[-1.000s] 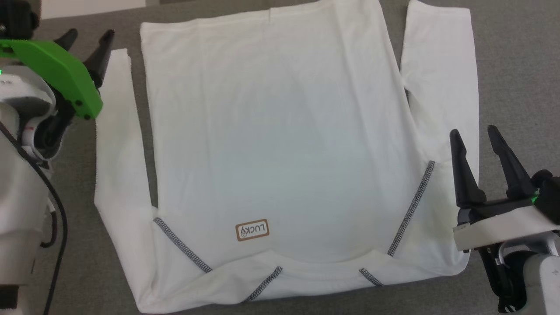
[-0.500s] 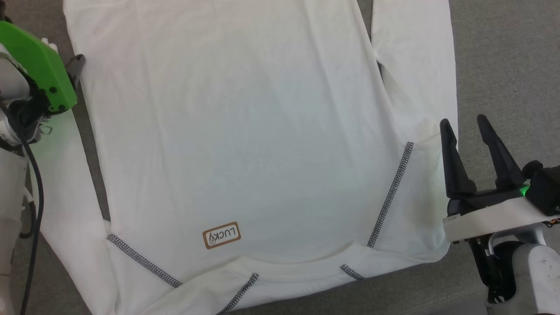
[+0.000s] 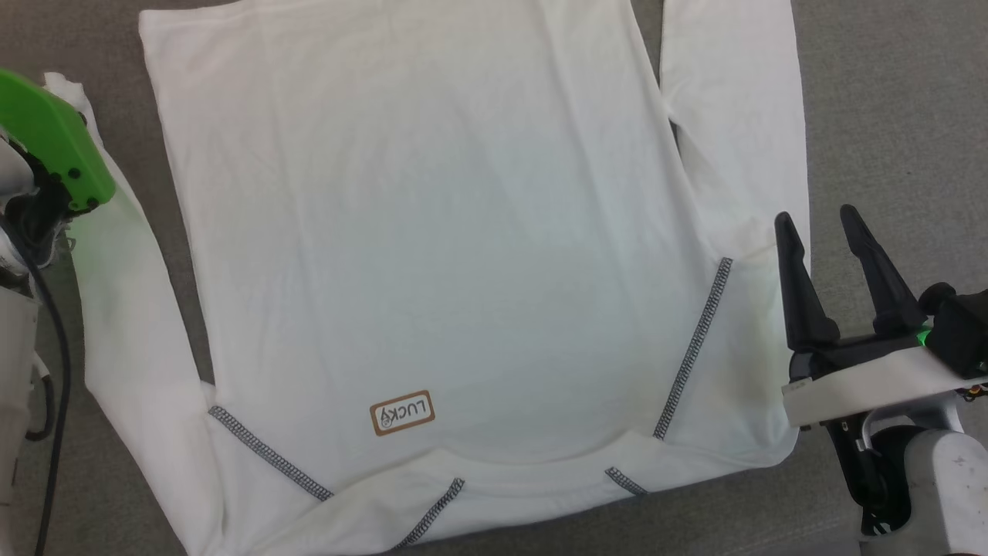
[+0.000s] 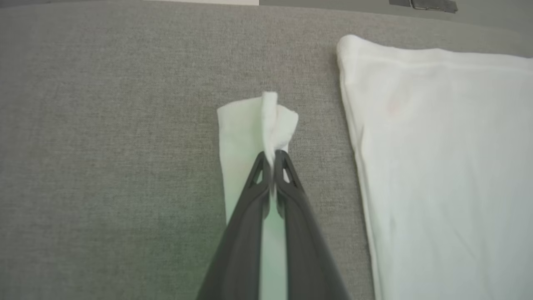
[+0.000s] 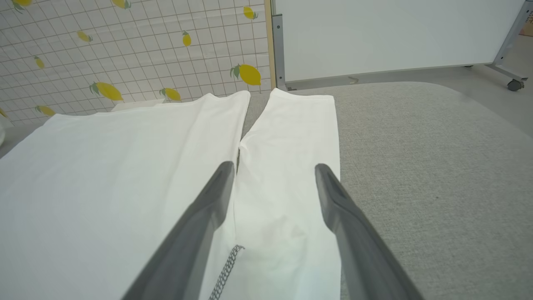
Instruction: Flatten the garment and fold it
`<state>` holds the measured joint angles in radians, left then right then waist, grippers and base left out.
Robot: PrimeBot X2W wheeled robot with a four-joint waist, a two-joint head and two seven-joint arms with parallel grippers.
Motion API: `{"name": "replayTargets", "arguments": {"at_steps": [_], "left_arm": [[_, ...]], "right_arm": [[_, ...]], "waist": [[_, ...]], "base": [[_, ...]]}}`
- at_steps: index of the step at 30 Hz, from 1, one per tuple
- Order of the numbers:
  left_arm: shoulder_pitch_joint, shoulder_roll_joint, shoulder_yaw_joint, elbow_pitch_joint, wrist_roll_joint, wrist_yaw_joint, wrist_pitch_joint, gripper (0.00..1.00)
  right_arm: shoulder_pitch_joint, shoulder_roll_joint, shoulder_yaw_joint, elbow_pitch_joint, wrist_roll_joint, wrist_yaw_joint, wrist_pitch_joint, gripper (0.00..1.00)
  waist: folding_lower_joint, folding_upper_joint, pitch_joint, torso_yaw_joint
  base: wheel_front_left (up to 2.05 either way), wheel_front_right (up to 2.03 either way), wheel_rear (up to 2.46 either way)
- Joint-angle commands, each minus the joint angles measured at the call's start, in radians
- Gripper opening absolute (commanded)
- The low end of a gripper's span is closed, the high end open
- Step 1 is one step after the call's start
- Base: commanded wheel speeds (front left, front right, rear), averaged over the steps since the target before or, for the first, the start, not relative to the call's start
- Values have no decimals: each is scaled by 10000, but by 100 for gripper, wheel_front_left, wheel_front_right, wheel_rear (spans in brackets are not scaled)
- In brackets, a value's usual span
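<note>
Pinching the cuff (image 4: 254, 118) of the garment (image 3: 463, 232), the left tool (image 4: 270, 156) has its two dark fingers pressed together on a raised fold of white cloth. A second ago the same fingers stood wide apart just beside that sleeve end, gripping nothing. The right tool (image 3: 816, 218) matches its earlier pose: fingers spread wide, empty, hanging over the other sleeve's outer edge. The head view has shifted since then, which is the camera's move. The shirt lies spread flat on the grey tabletop (image 3: 888, 93) as before.

The left wrist view gives the grip itself, with the shirt's body to the tool's right across a strip of bare tabletop. In the head view those fingertips are hidden under the arm's green cover (image 3: 46, 139), and the sleeve runs back from beneath it. That view also gives the brown-edged label (image 3: 402, 412), well to the right tool's left, and the dark dotted stitching (image 3: 692, 347) just left of it. The right wrist view has the sleeve under and between the open fingers, with the body to their left.

Beyond the right tool stand a lemon-patterned wall (image 5: 125, 50) and a white panel (image 5: 395, 33) on a wheeled frame (image 5: 515, 85). A black cable (image 3: 58, 401) hangs by the left arm.
</note>
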<state>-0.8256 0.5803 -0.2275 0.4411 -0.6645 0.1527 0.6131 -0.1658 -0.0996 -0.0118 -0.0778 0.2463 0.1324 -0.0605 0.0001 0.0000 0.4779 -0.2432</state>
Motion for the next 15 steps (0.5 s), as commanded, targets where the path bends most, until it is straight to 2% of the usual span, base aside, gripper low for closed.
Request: {"name": "replayTargets", "arguments": {"at_steps": [1,8,12,15], "left_arm": [[100,-48,48,-45,-38,-115,-284,0],[291,-537,429,-471,-469,-691,-1871,0],[628,-743,256,-1421,-594,-1017,-2077,0],[1033,-901,-29,-2705,-672,-1125,-1901,0]], "right_arm": [[-134,18,-20,11,3,-17,36,100],[228,30,-285,39,-77,-17,169,100],[678,59,-556,-60,-153,-17,362,100],[1052,98,-727,-210,-198,-17,537,100]], "waist": [[-1,0,-253,138],[-1,0,-1444,457],[-1,0,-2213,716],[-1,0,-2756,902]], "base": [[0,0,0],[0,0,0],[0,0,0],[0,0,0]]}}
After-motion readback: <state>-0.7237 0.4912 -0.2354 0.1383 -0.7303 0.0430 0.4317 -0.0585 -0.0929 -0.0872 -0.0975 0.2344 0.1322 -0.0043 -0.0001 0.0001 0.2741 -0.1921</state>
